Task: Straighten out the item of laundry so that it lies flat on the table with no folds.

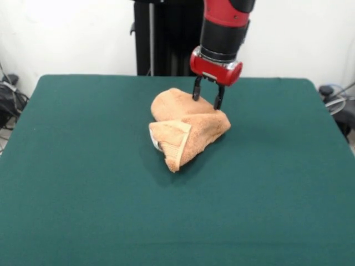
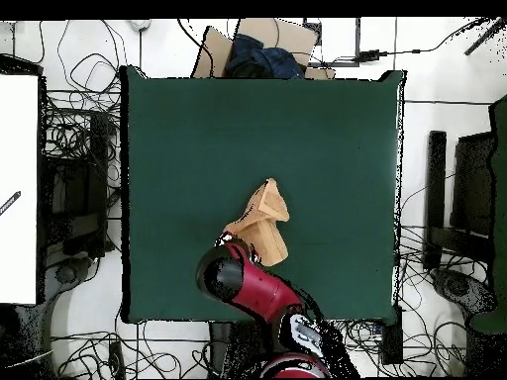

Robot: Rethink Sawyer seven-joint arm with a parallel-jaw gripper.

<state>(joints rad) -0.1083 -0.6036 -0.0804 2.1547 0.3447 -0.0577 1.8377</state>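
The towel [image 1: 186,126] lay bunched up mid-frame on the green counter [image 1: 83,183], right under the pincer [image 1: 206,97], whose open tips touched its top.

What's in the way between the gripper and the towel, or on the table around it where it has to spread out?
Nothing visible. The gripper is right at the top of the bunched towel, its fingers open. The green table around the towel is bare, so the cloth has room on every side.
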